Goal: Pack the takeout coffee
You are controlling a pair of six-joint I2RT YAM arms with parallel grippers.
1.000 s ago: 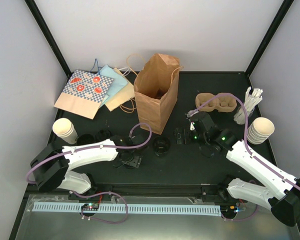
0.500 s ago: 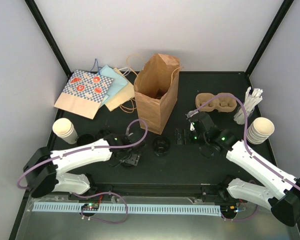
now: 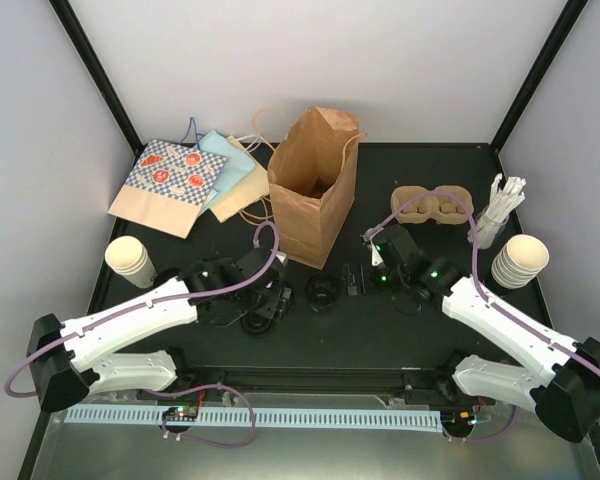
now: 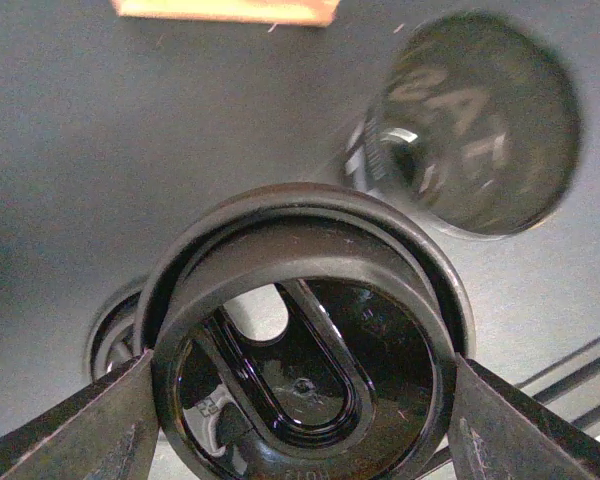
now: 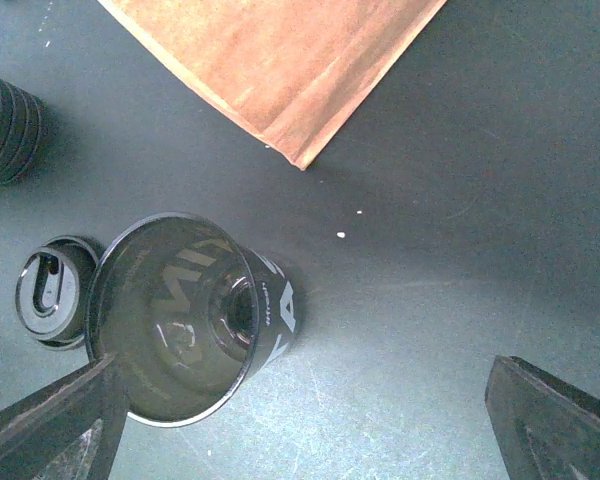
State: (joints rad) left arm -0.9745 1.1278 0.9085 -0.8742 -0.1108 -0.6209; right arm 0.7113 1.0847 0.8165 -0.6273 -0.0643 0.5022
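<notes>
Spanning the left jaws, a round black lid point(image 4: 300, 370) with an oval recess is clamped over the bench point(image 4: 130, 150), at 9 o'clock of a black cup point(image 3: 323, 292); the right jaws are spread, empty.

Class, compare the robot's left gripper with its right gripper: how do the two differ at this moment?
The left gripper is clamped on a black lid; the right gripper holds nothing. The left gripper's jaws press the lid's rim; the right gripper's stand wide open beside a black cup. Both point down at the dark table.
</notes>
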